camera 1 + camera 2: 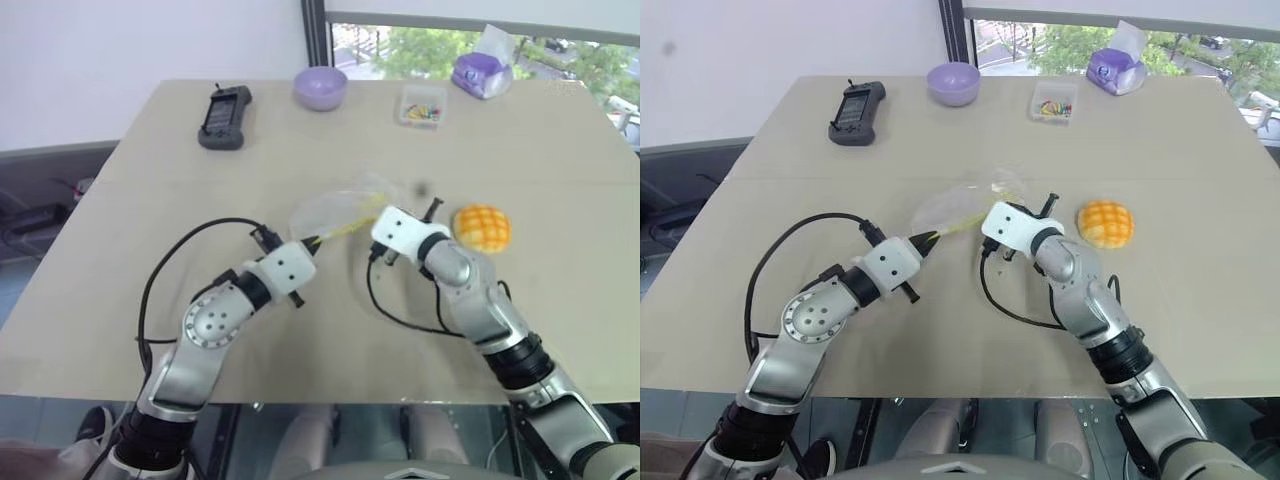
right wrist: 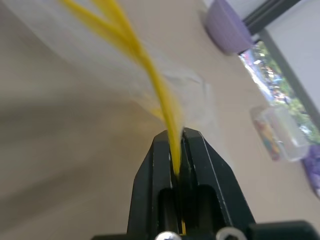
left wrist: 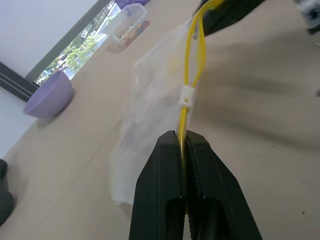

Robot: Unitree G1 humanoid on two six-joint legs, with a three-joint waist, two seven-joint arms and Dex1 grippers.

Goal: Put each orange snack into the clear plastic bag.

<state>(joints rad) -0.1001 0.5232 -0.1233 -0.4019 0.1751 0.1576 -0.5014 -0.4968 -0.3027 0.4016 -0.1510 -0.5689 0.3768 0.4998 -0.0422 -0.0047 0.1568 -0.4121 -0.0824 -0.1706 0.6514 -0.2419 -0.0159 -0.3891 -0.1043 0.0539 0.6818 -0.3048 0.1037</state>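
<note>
Left gripper (image 3: 184, 145): clamped on one end of the yellow strip of the clear plastic bag (image 1: 330, 213), held just above the table (image 1: 150, 250) at mid-span. Right gripper (image 2: 176, 137): likewise pinched on the strip's other end, so the strip is stretched between the two, the bag lying loose on the table. Orange snack (image 1: 482, 227): resting on the table just beside the right arm, outside the bag. Step in hand, by my reading: holding the bag ready for opening; next move calls for parting the strip, then freeing one gripper to fetch the snack. Far edge: black handset (image 1: 224, 116), lilac bowl (image 1: 320, 87), small clear box (image 1: 421, 106), well apart
</note>
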